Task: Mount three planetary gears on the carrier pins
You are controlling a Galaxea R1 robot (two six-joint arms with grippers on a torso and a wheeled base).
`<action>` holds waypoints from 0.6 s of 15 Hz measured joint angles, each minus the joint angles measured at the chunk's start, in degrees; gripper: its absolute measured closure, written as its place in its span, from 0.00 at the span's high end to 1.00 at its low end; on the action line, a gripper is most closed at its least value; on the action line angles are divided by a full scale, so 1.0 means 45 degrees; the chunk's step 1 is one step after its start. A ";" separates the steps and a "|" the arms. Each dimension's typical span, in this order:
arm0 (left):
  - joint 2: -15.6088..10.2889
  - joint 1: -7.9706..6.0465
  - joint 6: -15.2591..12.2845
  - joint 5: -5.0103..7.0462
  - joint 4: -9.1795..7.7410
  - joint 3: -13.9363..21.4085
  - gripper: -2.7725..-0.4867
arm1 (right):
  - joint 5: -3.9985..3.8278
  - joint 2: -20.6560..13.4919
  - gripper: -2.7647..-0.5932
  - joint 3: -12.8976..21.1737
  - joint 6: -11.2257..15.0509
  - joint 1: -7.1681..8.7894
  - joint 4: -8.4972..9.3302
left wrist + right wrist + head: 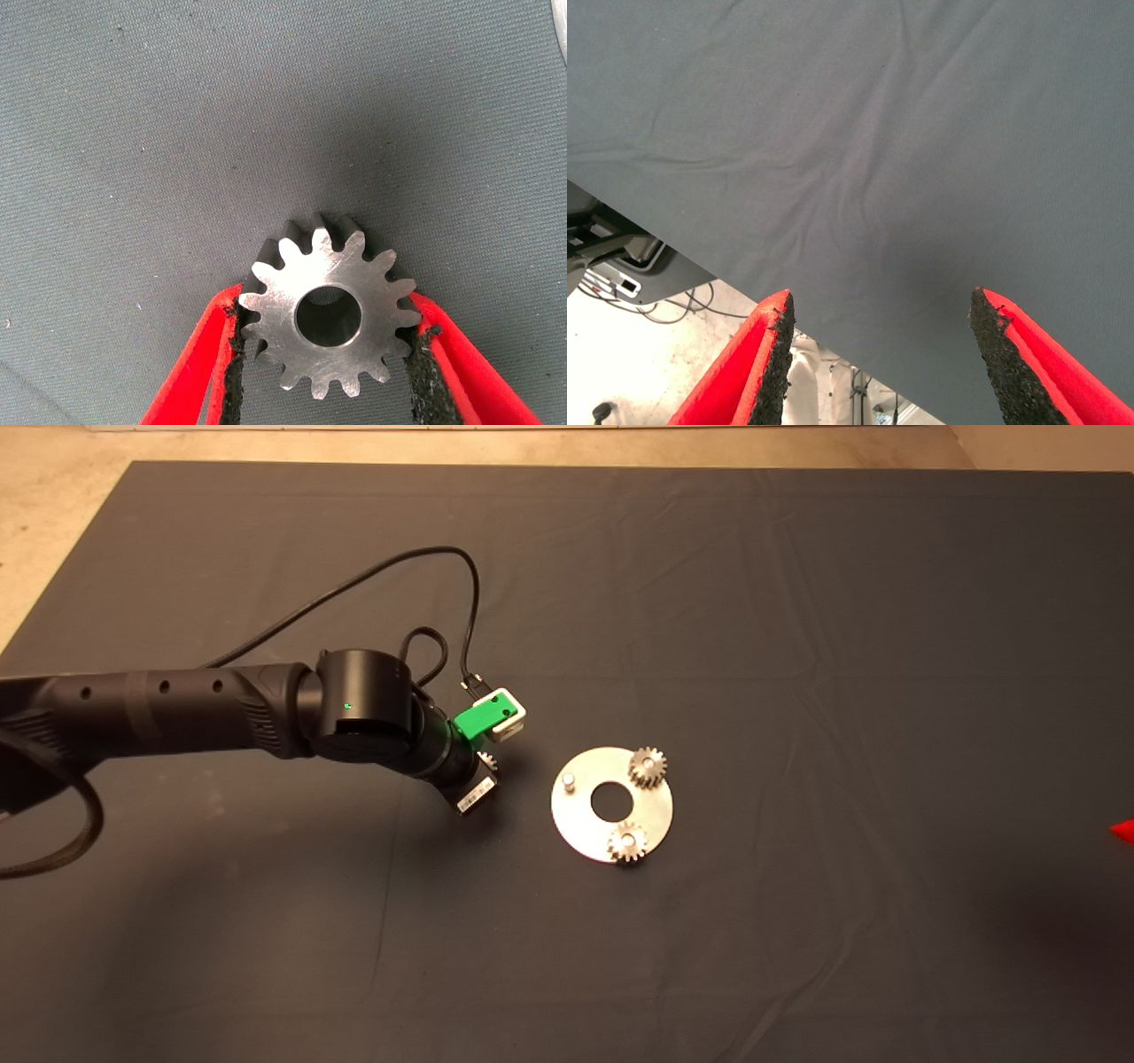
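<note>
Planetary gear (328,308) sits clamped by its teeth between the left gripper (324,354) pads, just short of the carrier pins (568,782). Rigid, smooth steel; likely slips if tilted. Right gripper (877,354) idles, fingers apart.

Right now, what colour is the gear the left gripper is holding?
Silvery steel, bright on its flat face and darker on the teeth: the gear in the left gripper, clearest in the left wrist view.

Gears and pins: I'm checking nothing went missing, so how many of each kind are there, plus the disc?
Planetary gears: 3 (two seated on the disc, one in the left gripper)
Carrier pins: 3 (one bare)
Disc: 1
Total: 7
</note>
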 joint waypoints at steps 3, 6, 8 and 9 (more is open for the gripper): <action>0.0000 -0.0014 0.0000 0.0000 -0.0003 0.0000 0.21 | 0.0005 0.0000 0.39 0.0000 0.0000 0.0000 0.0000; -0.0005 -0.0019 0.0005 0.0000 -0.0003 0.0000 0.18 | 0.0003 0.0000 0.39 0.0000 0.0000 0.0000 0.0000; -0.0005 -0.0019 0.0005 0.0000 -0.0003 0.0005 0.17 | 0.0000 -0.0005 0.39 0.0000 0.0000 0.0000 0.0000; -0.0002 -0.0019 0.0005 -0.0001 -0.0003 0.0011 0.15 | 0.0005 -0.0033 0.39 0.0000 0.0000 0.0000 0.0000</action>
